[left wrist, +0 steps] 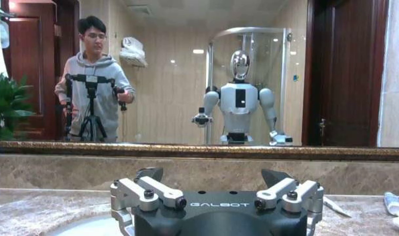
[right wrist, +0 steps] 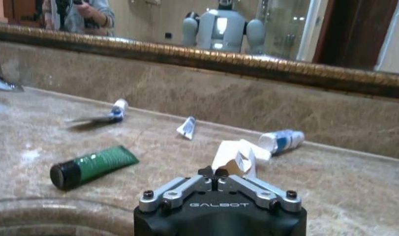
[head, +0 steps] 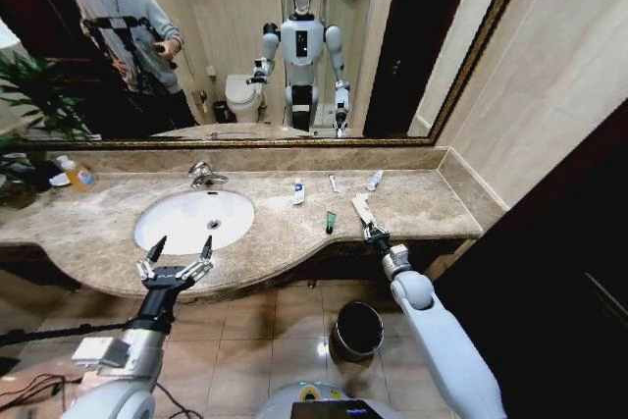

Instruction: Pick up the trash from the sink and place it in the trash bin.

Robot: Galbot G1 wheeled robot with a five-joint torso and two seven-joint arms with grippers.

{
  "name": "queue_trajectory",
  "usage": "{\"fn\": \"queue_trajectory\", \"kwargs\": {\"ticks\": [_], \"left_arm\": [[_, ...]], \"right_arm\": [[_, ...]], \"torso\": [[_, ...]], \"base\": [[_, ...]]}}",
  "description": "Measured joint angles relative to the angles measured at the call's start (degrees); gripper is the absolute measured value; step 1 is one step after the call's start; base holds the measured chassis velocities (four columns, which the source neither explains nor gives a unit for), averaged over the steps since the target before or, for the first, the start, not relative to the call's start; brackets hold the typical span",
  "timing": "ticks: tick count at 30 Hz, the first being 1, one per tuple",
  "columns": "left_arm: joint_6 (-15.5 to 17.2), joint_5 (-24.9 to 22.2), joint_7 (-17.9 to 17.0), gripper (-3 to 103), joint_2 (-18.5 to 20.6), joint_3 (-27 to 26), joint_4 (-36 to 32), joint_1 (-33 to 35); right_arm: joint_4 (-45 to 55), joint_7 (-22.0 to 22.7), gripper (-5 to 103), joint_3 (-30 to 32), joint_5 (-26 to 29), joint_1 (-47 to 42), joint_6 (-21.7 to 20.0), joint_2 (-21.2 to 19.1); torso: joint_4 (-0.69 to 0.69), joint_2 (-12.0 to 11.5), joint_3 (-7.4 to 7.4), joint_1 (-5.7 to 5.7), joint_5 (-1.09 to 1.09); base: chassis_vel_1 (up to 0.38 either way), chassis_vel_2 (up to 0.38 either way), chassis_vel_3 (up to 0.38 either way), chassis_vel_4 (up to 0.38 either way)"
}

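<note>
Right tool [head: 370,231] sits low at the front edge of the marble table [head: 432,205], its tips pinched together on the near end of the crumpled white wrapper [head: 362,210]. In the right wrist view that tool [right wrist: 215,172] shows its two tips meeting, with the wrapper [right wrist: 237,156] standing up directly ahead of them, touching. Off to one side of the right tool and just beside it lies the small dark-green tube [head: 331,222], flat on the table, its black cap toward the table's front edge [right wrist: 93,165]. Farther out beyond the tool, toward the mirror wall, lie three more bits: a white tube with blue print [right wrist: 283,140], a small flat white sachet [right wrist: 187,127], and another white tube with a blue band [right wrist: 118,109]. All of these rest on the stone, none in the basin.

Left tool [head: 178,262] hovers spread wide, holding nothing, over the front rim of the table, with the white sink [head: 186,218] just ahead of it and the chrome tap [head: 202,175] beyond that. From its own wrist the left tool [left wrist: 219,189] shows both fingers well apart.

The trash bin [head: 357,329] stands on the tiled floor, below and behind the right tool, beside the right arm.
</note>
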Motion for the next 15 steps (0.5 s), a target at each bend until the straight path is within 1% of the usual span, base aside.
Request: {"fn": "queue_trajectory", "kwargs": {"ticks": [2,4,5,8,9,12,13,15], "left_arm": [[0.00,0.00,0.00,100,0.00,0.00,0.00,0.00],[0.00,0.00,0.00,100,0.00,0.00,0.00,0.00],[0.00,0.00,0.00,100,0.00,0.00,0.00,0.00],[0.00,0.00,0.01,100,0.00,0.00,0.00,0.00],[0.00,0.00,0.01,100,0.00,0.00,0.00,0.00],[0.00,0.00,0.01,100,0.00,0.00,0.00,0.00],[0.00,0.00,0.01,100,0.00,0.00,0.00,0.00],[0.00,0.00,0.01,100,0.00,0.00,0.00,0.00]], "right_arm": [[1.42,0.03,0,0.58,0.43,-0.94,-0.01,-0.33],[5.20,0.04,0,2.23,1.32,-3.56,-0.12,-1.21],[5.20,0.04,0,2.23,1.32,-3.56,-0.12,-1.21],[12.73,-0.42,0,5.69,3.17,-9.79,-0.27,-3.00],[12.73,-0.42,0,5.69,3.17,-9.79,-0.27,-3.00],[18.57,-1.28,0,9.08,3.99,-16.30,1.15,-3.55],[18.57,-1.28,0,9.08,3.99,-16.30,1.15,-3.55],[21.82,-1.56,0,11.05,4.15,-21.16,2.23,-3.42]], "torso": [[0.00,0.01,0.00,0.00,0.00],[0.00,0.01,0.00,0.00,0.00],[0.00,0.01,0.00,0.00,0.00],[-0.01,0.01,0.00,-0.01,-0.01],[-0.01,0.01,0.00,-0.01,-0.01],[0.00,0.01,-0.01,-0.01,0.00],[0.00,0.01,-0.01,-0.01,0.00],[-0.01,0.01,-0.01,-0.01,-0.01]], "base": [[0.000,0.000,0.000,0.000],[0.000,0.000,0.000,0.000],[0.000,0.000,0.000,0.000],[0.000,0.000,0.000,0.000],[0.000,0.000,0.000,0.000],[0.000,0.000,0.000,0.000],[0.000,0.000,0.000,0.000],[0.000,0.000,0.000,0.000]]}}
